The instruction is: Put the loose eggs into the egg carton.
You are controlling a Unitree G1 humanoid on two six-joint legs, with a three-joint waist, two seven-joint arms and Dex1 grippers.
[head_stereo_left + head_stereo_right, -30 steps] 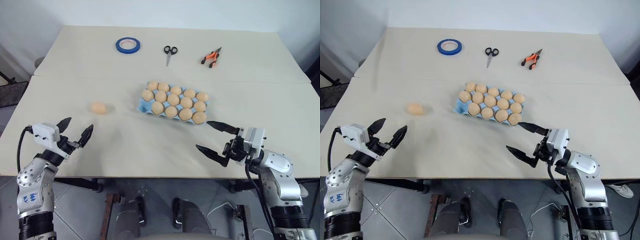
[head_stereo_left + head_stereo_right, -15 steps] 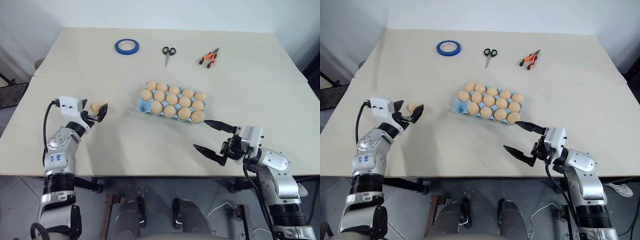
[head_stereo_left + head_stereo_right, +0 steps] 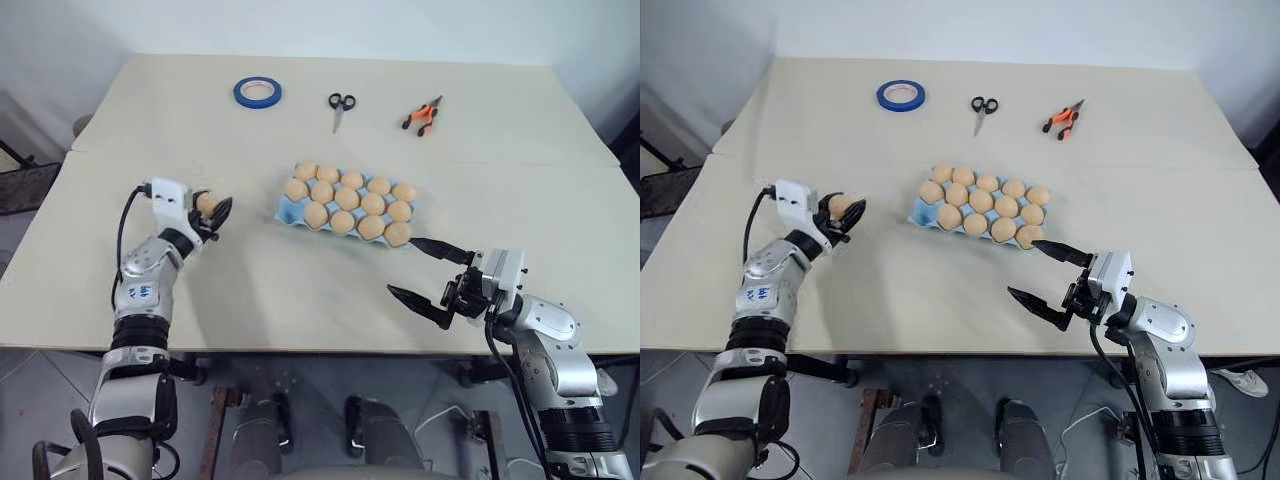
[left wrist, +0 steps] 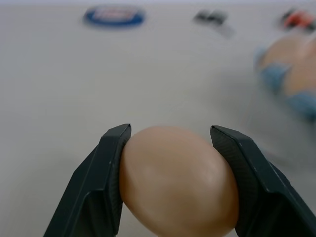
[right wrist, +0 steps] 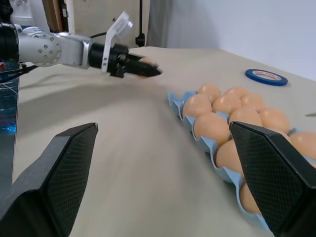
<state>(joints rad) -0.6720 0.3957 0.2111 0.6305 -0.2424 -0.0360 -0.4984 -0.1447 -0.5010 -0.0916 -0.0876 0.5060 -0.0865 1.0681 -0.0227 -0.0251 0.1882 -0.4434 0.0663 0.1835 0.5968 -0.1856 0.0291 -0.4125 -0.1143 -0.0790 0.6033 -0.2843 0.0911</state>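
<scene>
A: The left claw has its two black fingers pressed on the flanks of a small, smooth, pale orange-tan oval egg, one pad on each side, jaws narrowed just to the egg's width. It sits off at about nine o'clock from the light blue moulded egg carton, apart from it, over the pale beige counter

B: And the right claw?

A: Wide open, holding nothing, hanging near the carton's five o'clock corner

B: How would you expect that egg to handle?

A: Light, I'd judge, with a hard but brittle shell and a slick curved surface. Too much squeeze could crack it; too little and it may slide out forward between the pads. The hold looks sensible as it is: across the widest part of the belly, fingers opposite each other

B: Where does it need to go?

A: The carton has three rows of five cups, and nearly all carry eggs alike to this one. One cup looks bare, at the corner nearest the left claw, roughly seven o'clock on the tray. That seems the only place left

B: Anything else lying about?

A: At the far edge, toward twelve o'clock: a blue tape roll, black-handled scissors and orange-handled pliers, all well clear of the carton. I'd set the egg down gently, blunt side into the cup, and only then ease the fingers apart
</scene>
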